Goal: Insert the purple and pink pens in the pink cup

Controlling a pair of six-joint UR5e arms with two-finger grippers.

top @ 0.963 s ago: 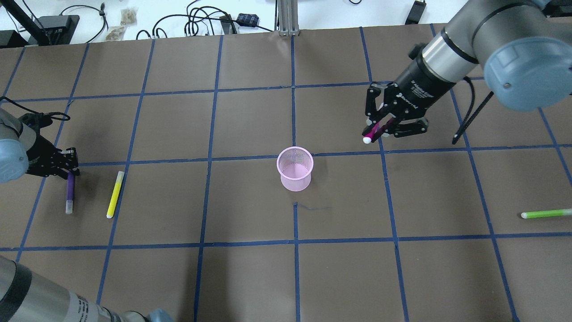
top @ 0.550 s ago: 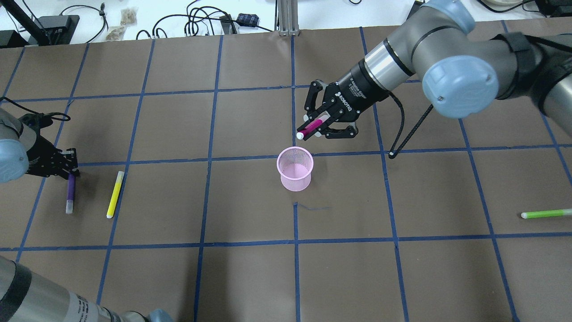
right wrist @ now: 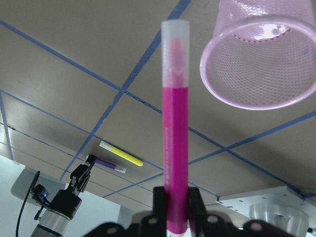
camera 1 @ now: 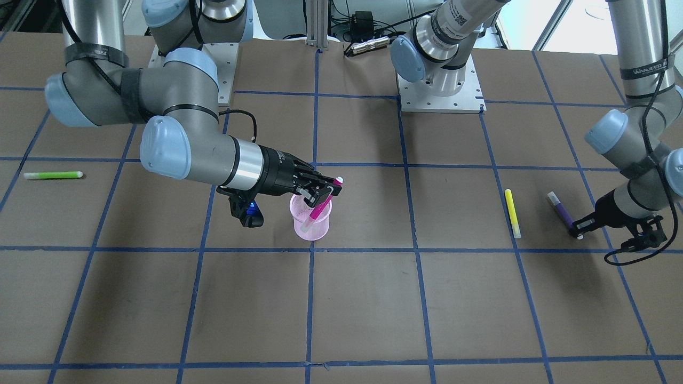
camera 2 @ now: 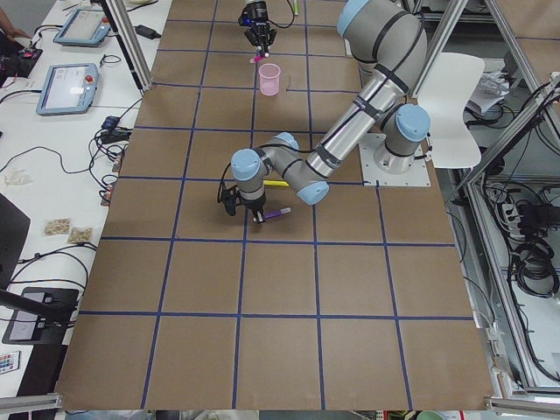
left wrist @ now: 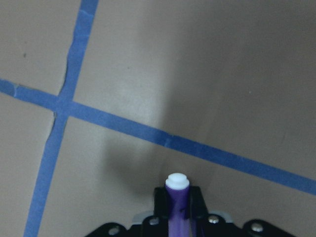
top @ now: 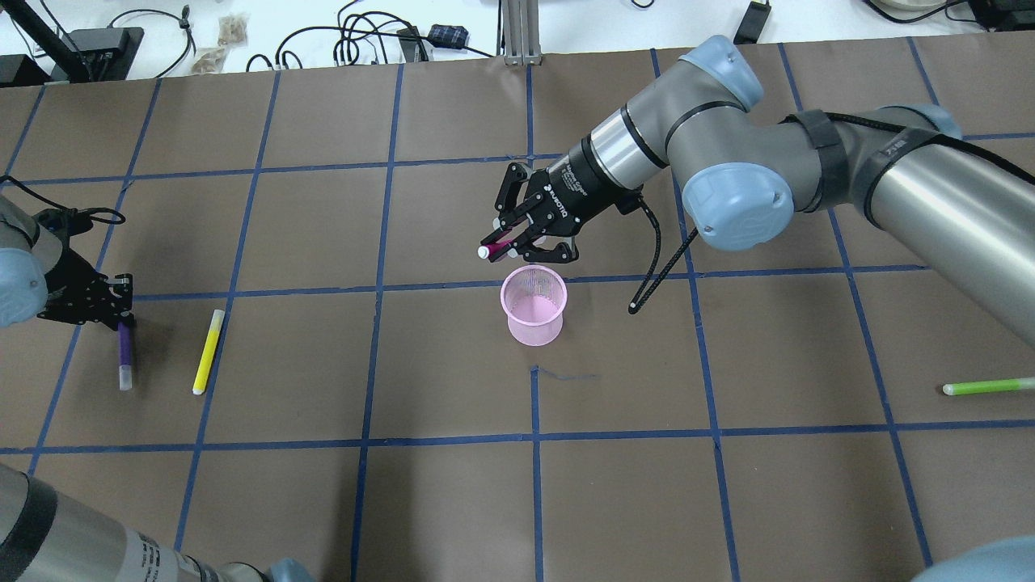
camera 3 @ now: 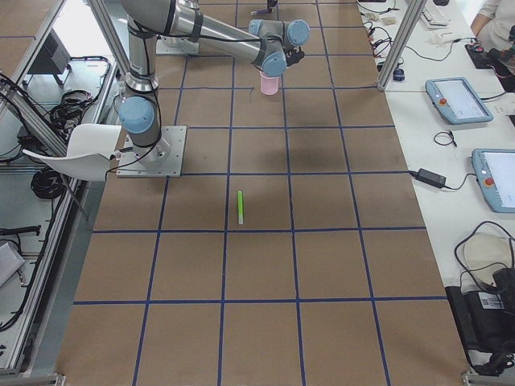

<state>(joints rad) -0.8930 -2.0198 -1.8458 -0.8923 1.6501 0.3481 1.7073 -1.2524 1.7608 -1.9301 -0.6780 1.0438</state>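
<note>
The pink mesh cup (top: 533, 317) stands upright at the table's middle. My right gripper (top: 505, 245) is shut on the pink pen (top: 493, 248) and holds it tilted, just above and beside the cup's far left rim. The right wrist view shows the pen (right wrist: 175, 133) outside the cup (right wrist: 261, 59), its tip level with the rim. At the far left, my left gripper (top: 121, 322) is shut on one end of the purple pen (top: 124, 356), which points toward the front. The left wrist view shows the pen (left wrist: 177, 207) between the fingers.
A yellow pen (top: 208, 352) lies just right of the purple pen. A green pen (top: 988, 386) lies at the far right edge. Cables and boxes sit beyond the table's back edge. Blue tape lines grid the brown table (top: 453, 501).
My right arm has swung left with the pink pen, from well right of the cup to its far left rim. My left gripper has shifted slightly on the purple pen.
</note>
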